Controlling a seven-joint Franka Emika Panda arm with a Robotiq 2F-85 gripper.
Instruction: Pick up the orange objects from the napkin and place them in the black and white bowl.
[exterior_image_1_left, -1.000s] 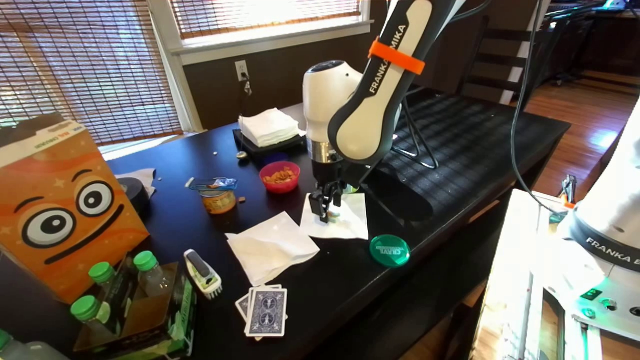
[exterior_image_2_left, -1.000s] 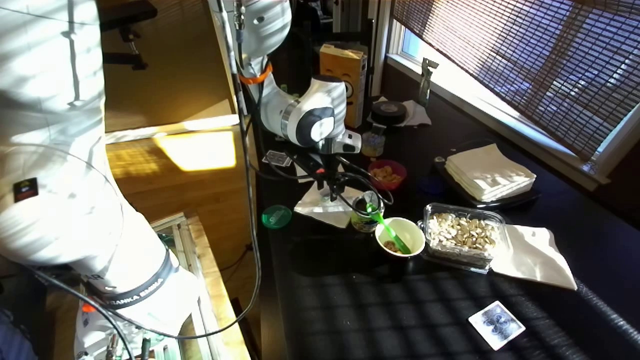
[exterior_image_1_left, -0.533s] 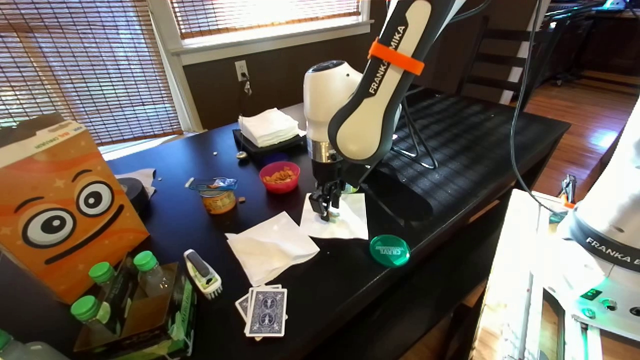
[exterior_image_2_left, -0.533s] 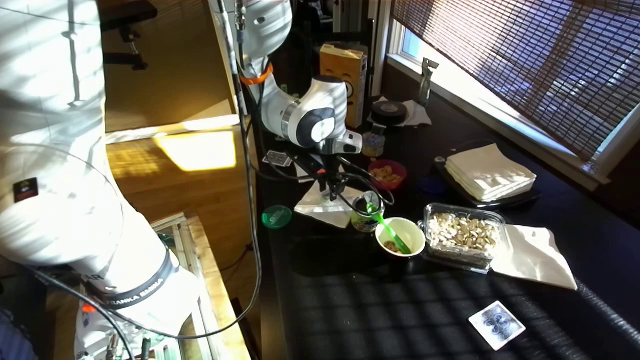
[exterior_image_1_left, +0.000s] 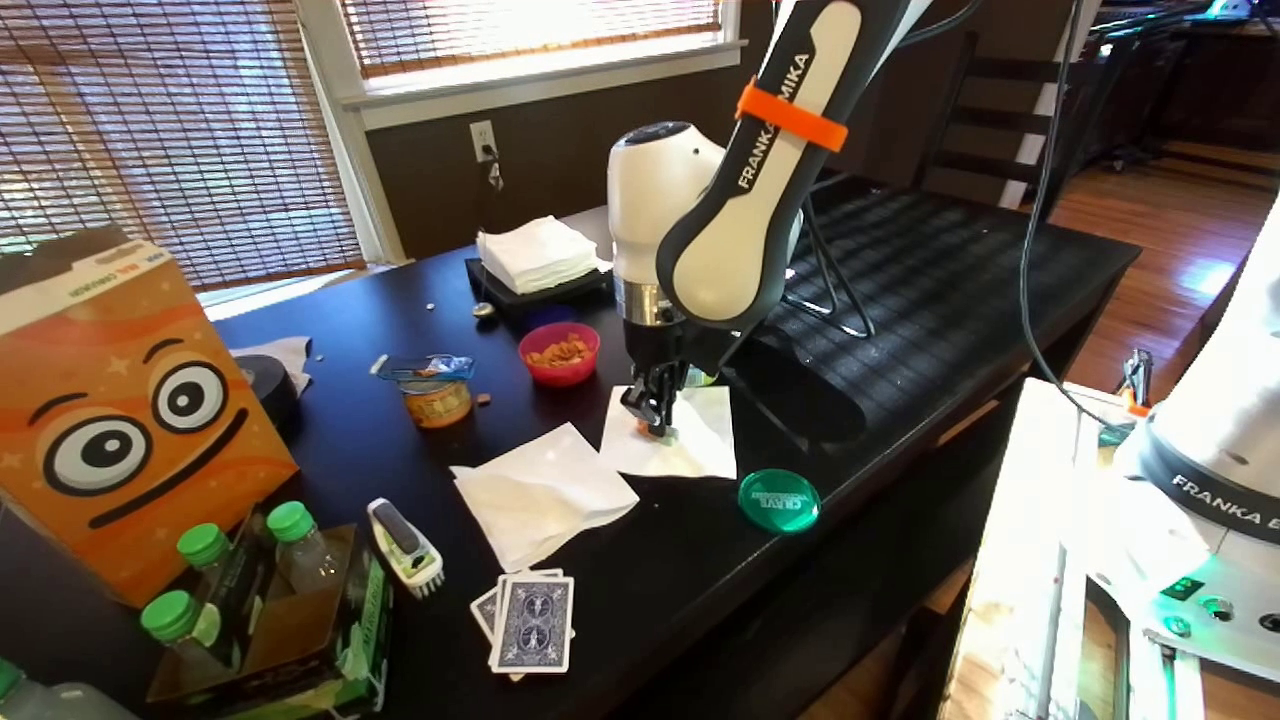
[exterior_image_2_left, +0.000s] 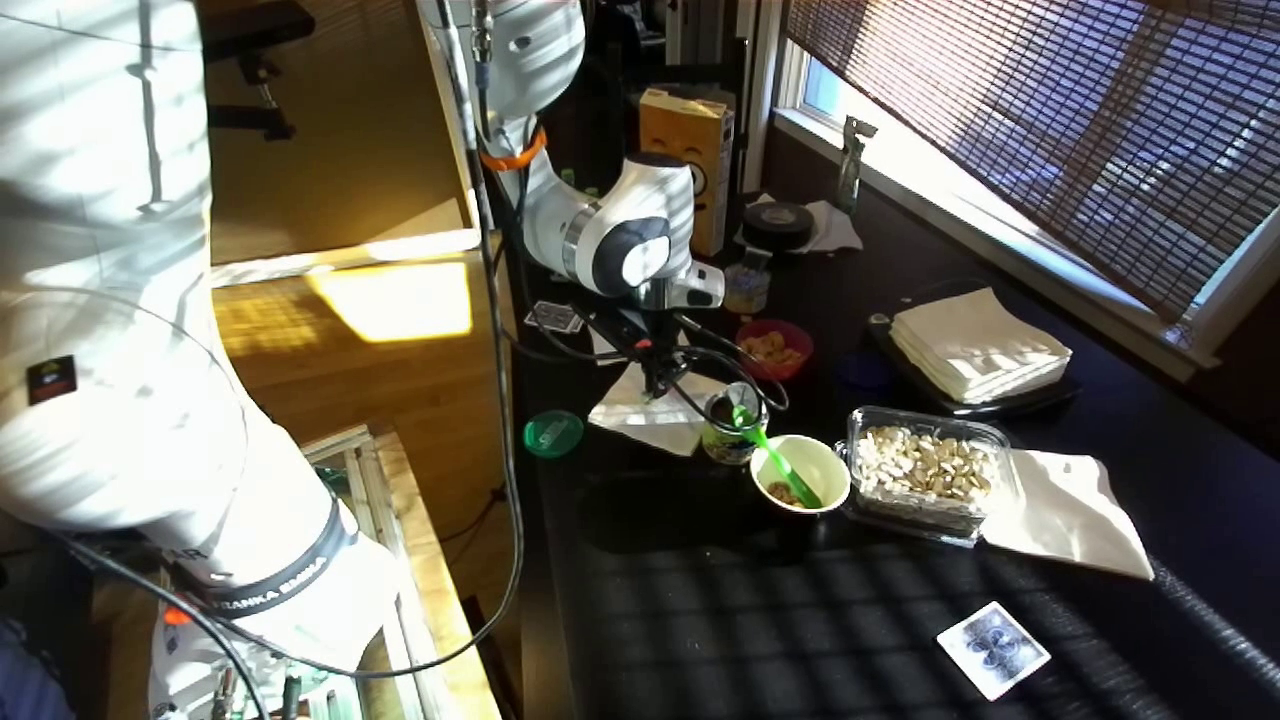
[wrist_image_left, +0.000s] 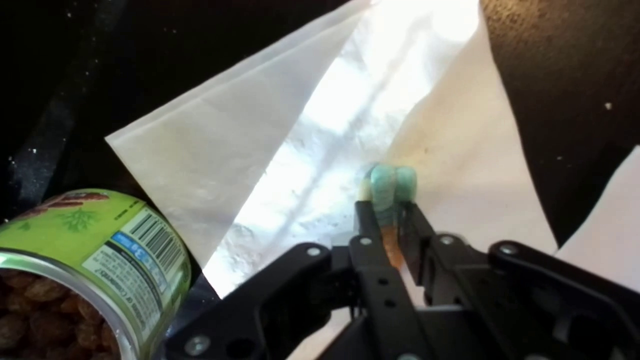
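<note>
End effector: drawn in to a narrow gap, from a wider spread half a second ago; most likely pinching an orange piece, cannot tell how firmly.
Orange piece: down at the napkin, between the fingers; newly in sight in an exterior view as an orange speck beside the fingertips. Probably just grasped; to be lifted and carried next.
Bowl: white inside, taken as the black and white one; just past the can from the napkin, not yet given this piece.
Orange count: one made out, possibly more behind the fingers.
Teal lumps: two, side by side at the fingertips; cannot tell if joined.
Bowls: two, counting the red bowl.
Can: one.
Lid: one, green.
Spoon: one, green, leaning in the bowl.
Napkins: four loose, by the look, including a crumpled napkin; also a stack, too flush to count.
Bottles: three in the carton, a fourth at the edge of view.
Cards: one lone card; also a fan of cards, too overlapped to count.
</note>
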